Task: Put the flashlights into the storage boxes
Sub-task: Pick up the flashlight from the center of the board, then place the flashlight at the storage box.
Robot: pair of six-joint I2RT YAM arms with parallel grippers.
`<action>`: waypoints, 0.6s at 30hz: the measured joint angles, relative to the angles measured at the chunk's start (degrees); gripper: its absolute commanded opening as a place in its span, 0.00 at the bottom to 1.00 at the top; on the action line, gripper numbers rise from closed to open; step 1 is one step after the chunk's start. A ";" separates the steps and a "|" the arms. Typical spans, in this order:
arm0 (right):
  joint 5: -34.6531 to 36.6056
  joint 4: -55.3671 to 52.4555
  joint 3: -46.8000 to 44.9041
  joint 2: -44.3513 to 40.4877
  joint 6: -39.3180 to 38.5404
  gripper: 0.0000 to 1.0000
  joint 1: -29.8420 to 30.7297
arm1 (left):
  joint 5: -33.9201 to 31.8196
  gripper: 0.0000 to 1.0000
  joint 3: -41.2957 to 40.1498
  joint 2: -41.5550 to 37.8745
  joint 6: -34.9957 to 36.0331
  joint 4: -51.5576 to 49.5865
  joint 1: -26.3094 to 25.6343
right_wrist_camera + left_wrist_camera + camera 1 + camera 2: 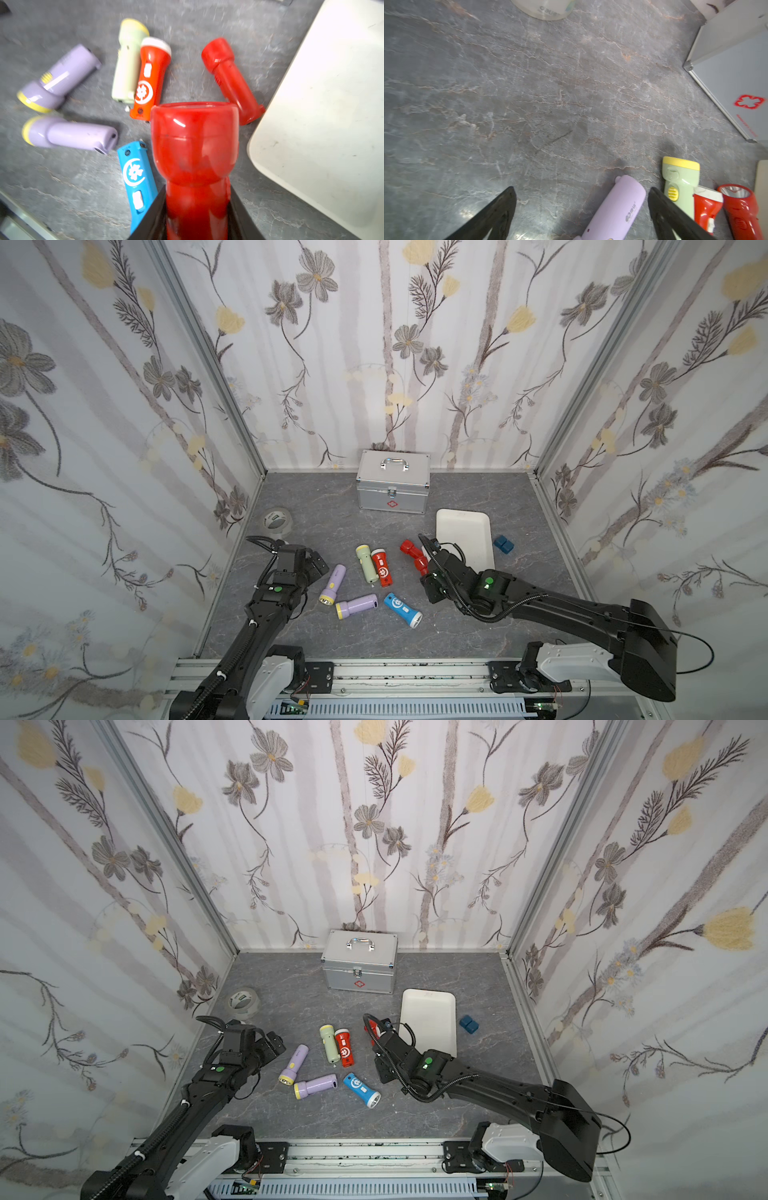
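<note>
**Fig.** Near: L pincer (581, 190) spread wide, low over worktop (529, 93), a lilac flashlight (618, 207) close by, ungripped. Mid: R pincer (197, 193) clamped on handle of plain red flashlight (194, 145), head fwd. Far: white tray (324, 104), empty, just beside. Advice: clear rim, lower flat, then release. Six other flashlights lie loose.

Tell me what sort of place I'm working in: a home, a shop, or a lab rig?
Probably a staged robot test cell, not a real room: floral wallpaper panels set in aluminium framing, a marble-look tabletop, and the left arm and right arm bolted to a front rail.
</note>
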 measured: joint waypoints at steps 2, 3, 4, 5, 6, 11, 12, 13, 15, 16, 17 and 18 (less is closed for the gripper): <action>0.07 -0.11 -0.09 -3.28 1.49 0.28 -3.89 | 1.07 1.00 0.55 0.22 -0.07 1.16 -2.08; -0.02 0.00 -0.46 -4.83 2.29 0.28 -6.58 | 0.92 1.00 1.31 0.61 0.39 1.42 -3.58; -0.44 0.26 -1.03 -6.10 2.99 0.27 -9.62 | 0.22 1.00 1.88 0.96 1.25 1.88 -4.98; -1.11 0.44 -1.60 -6.93 3.61 0.27 -12.46 | -0.52 1.00 2.12 1.27 1.62 2.43 -6.16; -1.86 0.68 -2.12 -7.37 4.13 0.27 -15.47 | -1.29 1.00 2.10 1.60 2.91 2.91 -7.23; -6.86 2.86 -1.29 -1.92 5.09 0.26 -27.47 | -5.90 1.00 1.33 1.90 6.51 2.40 -8.68; -8.70 2.84 0.09 0.87 5.07 0.26 -29.03 | -6.49 1.00 0.96 1.55 7.17 2.95 -8.76; -9.81 2.86 1.55 3.50 4.90 0.27 -30.08 | -6.97 1.00 0.37 1.09 7.19 3.43 -8.81; -11.37 3.10 4.55 8.00 3.98 0.28 -31.19 | -7.48 1.00 -0.63 0.31 7.78 3.43 -8.81; -12.44 3.41 6.40 10.93 3.72 0.28 -31.61 | -7.52 1.00 -1.05 -0.20 8.00 3.45 -8.81; -13.42 3.58 8.07 13.49 3.30 0.28 -31.82 | -7.52 1.00 -1.40 -0.68 8.00 3.54 -8.81; -14.10 3.87 9.81 16.31 2.58 0.28 -32.13 | -7.52 1.00 -1.75 -1.22 8.00 3.58 -8.81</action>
